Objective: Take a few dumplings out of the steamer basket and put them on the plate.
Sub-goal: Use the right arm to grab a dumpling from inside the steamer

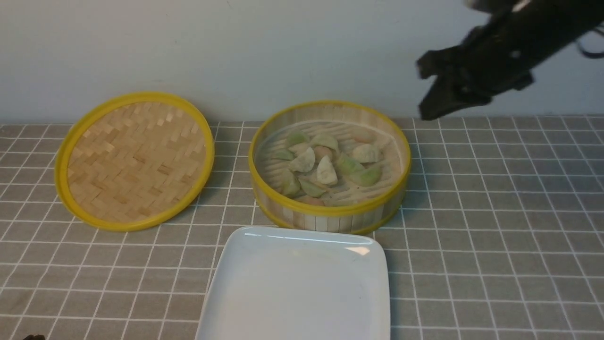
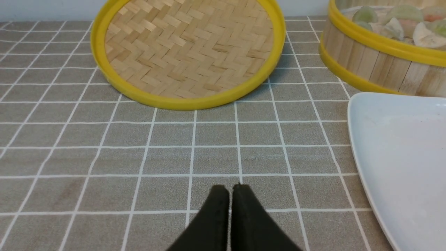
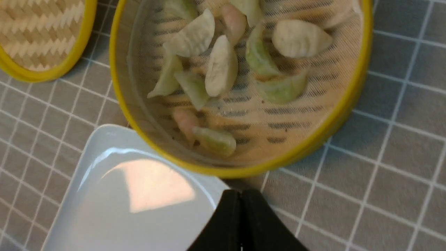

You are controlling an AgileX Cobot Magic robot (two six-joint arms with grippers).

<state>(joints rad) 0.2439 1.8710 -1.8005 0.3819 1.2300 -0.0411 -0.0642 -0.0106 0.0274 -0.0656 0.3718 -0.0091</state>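
Tiles [image 1: 472, 212] in grey carry the steamer basket [image 1: 330, 208] before a pale wall [image 1: 188, 52].

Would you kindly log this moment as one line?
left gripper: shut, empty | right gripper: shut, empty | dumplings: in steamer basket | plate: bare

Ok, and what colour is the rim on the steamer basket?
Yellow; the steamer basket shows it best in the front view.

The front view's lower edge crops the plate [image 1: 297, 288]; the right gripper [image 1: 427, 89] there looks blurred, probably from motion.
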